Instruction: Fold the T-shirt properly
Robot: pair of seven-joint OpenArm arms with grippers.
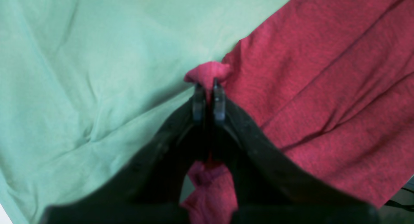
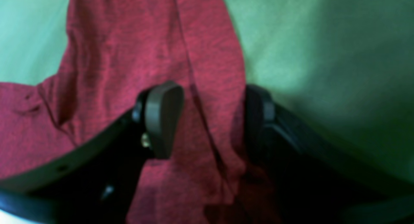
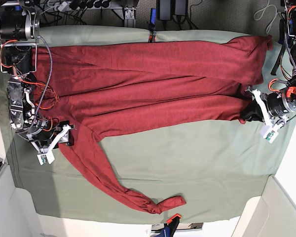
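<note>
Your T-shirt [image 3: 153, 84] lies spread on the sage-green table cloth [image 3: 197, 163], with its long axis running left to right across the base view. The body is folded lengthwise into a long band, with creases running the same way. One end reaches the right side of that view, by your left arm; the other end sits at the left side, by your right arm. One long sleeve [image 3: 113, 182] breaks away from the band near the left end and trails diagonally down across the cloth, its cuff pointing toward the lower middle of the view.

Your left gripper [image 1: 209, 88] has its fingers pressed together on a small bunch of the red fabric at the shirt's edge — a tuft pokes out past the tips and more fabric hangs behind them. Beside it the shirt runs off in diagonal folds over the green cloth.

Your right gripper [image 2: 213, 120] is spread wide, straddling a strip of the shirt. One finger pad [image 2: 163, 119] rests over the red fabric, the other stands at the fabric's edge next to the green cloth — nothing is pinched there.
</note>
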